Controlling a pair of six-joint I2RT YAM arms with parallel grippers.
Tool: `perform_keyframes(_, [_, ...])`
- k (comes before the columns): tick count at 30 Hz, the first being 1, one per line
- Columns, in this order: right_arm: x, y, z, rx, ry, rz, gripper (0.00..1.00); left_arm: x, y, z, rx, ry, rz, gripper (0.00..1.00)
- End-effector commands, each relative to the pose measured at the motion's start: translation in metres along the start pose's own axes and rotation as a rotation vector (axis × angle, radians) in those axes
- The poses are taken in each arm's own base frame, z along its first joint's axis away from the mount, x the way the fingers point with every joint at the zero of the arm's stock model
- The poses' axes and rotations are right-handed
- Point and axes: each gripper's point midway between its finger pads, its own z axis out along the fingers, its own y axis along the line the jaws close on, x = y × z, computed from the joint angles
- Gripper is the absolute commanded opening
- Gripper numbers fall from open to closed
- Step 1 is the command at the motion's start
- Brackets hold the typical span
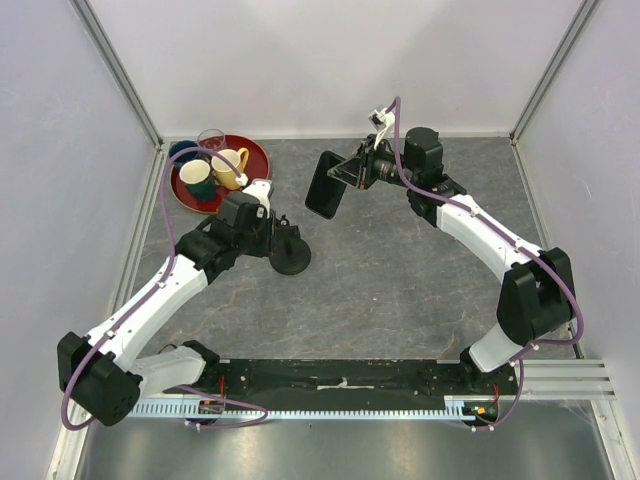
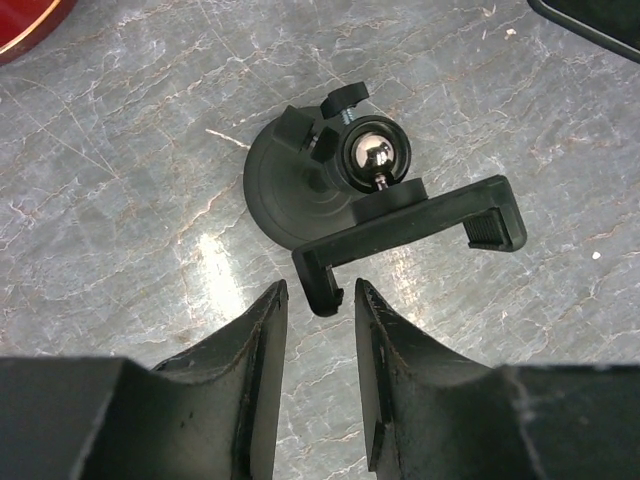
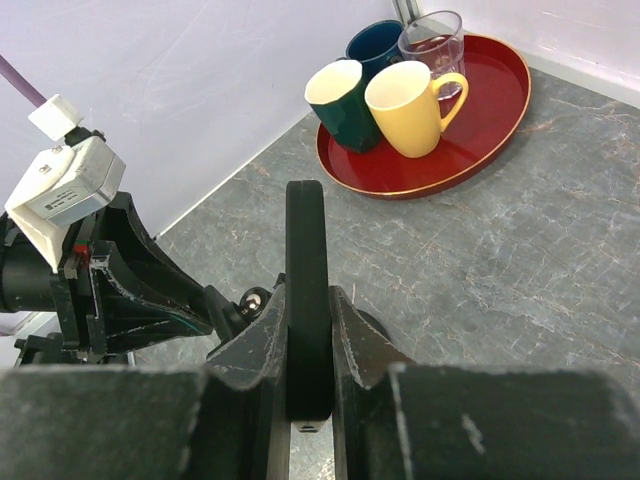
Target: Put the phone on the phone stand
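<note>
The black phone is held on edge above the table by my right gripper, which is shut on it. In the right wrist view the phone stands upright between the fingers. The black phone stand sits on the table below and to the left of the phone. In the left wrist view its disc base, ball joint and clamp bracket show. My left gripper is open, and the bracket's near end lies just ahead of its tips.
A red tray with several mugs and a glass stands at the back left; it also shows in the right wrist view. White walls enclose the table on three sides. The left arm's wrist is by the phone stand.
</note>
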Motion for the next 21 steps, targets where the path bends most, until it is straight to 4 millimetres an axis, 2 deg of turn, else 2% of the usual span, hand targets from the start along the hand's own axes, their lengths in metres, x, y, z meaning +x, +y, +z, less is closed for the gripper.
perform_keyframes(1, [-0.044,0.03,-0.009,-0.081,-0.115,-0.102,0.0,-0.017,0.002,0.002,-0.025,-0.076,-0.017,0.39])
perform_keyframes(8, [-0.045,0.031,-0.011,-0.076,-0.111,-0.109,0.0,-0.022,0.0,0.003,-0.012,-0.115,-0.007,0.38])
perform_keyframes(16, [-0.046,0.034,-0.013,-0.078,-0.113,-0.116,0.0,-0.021,-0.003,0.007,0.01,-0.123,0.008,0.28])
perform_keyframes(19, [-0.046,0.033,-0.014,-0.072,-0.105,-0.133,0.0,-0.025,-0.008,0.005,0.04,-0.135,0.029,0.19])
perform_keyframes(20, [-0.043,0.03,-0.015,-0.053,-0.084,-0.154,0.0,-0.026,-0.008,0.004,0.043,-0.14,0.045,0.08])
perform_keyframes(21, [-0.041,0.026,-0.016,-0.027,-0.074,-0.168,0.0,-0.027,-0.008,0.002,0.044,-0.145,0.05,0.05])
